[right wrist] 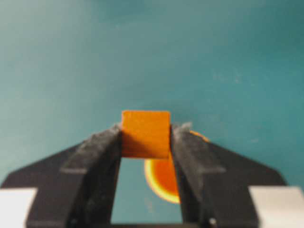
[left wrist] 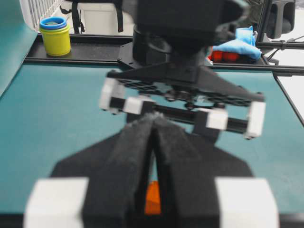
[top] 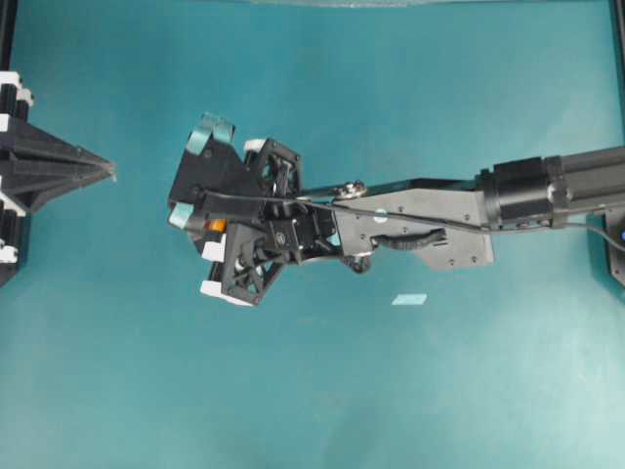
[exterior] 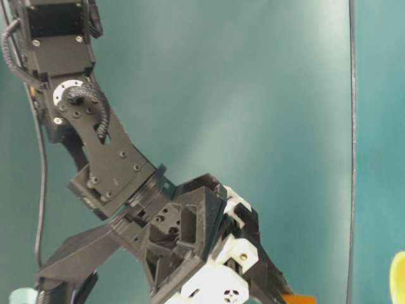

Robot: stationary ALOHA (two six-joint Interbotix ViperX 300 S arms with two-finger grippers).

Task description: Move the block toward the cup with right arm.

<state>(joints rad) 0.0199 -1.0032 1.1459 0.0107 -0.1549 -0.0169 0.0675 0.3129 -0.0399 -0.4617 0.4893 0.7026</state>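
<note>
In the right wrist view the orange block [right wrist: 145, 134] is pinched between the dark pads of my right gripper [right wrist: 145, 137], which is shut on it above the table. Below it, partly behind the right finger [right wrist: 192, 161], part of the cup [right wrist: 164, 178] shows as a yellow rim around an orange inside. At table level the cup [exterior: 398, 278] peeks in at the right edge, and the block [exterior: 297, 299] is at the bottom. Seen from overhead, the right gripper [top: 195, 174] reaches left of centre. The left gripper [top: 109, 173] is shut at the far left, with its tips [left wrist: 153, 118] touching.
A pale blue tape piece [top: 410, 299] lies on the teal table under the right arm. In the left wrist view a yellow container with a blue lid [left wrist: 54, 35] and a blue cloth [left wrist: 242, 38] sit beyond the table's far edge.
</note>
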